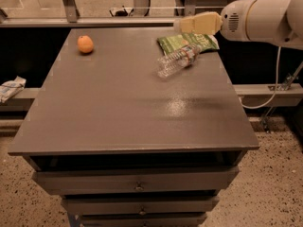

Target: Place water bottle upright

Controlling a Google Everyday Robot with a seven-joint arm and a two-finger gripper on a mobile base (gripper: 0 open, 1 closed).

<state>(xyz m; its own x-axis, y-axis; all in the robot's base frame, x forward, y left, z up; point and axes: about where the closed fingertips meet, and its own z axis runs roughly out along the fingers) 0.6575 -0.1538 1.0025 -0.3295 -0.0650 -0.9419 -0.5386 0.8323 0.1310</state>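
Observation:
The water bottle [177, 61] is a small clear ribbed plastic bottle. It lies on its side on the grey table [128, 108] at the back right, with one end resting against a green bag. My gripper [184, 25], cream-coloured at the end of the white arm [260, 18], reaches in from the right. It hangs in the air above the far edge of the green bag, behind and above the bottle, and touches nothing.
A green snack bag [188, 41] lies just behind the bottle. An orange [85, 44] sits at the back left of the table. Drawers [137, 181] are below the tabletop. A white cloth [10, 87] lies on a ledge at the left. A cable [274, 79] hangs at the right.

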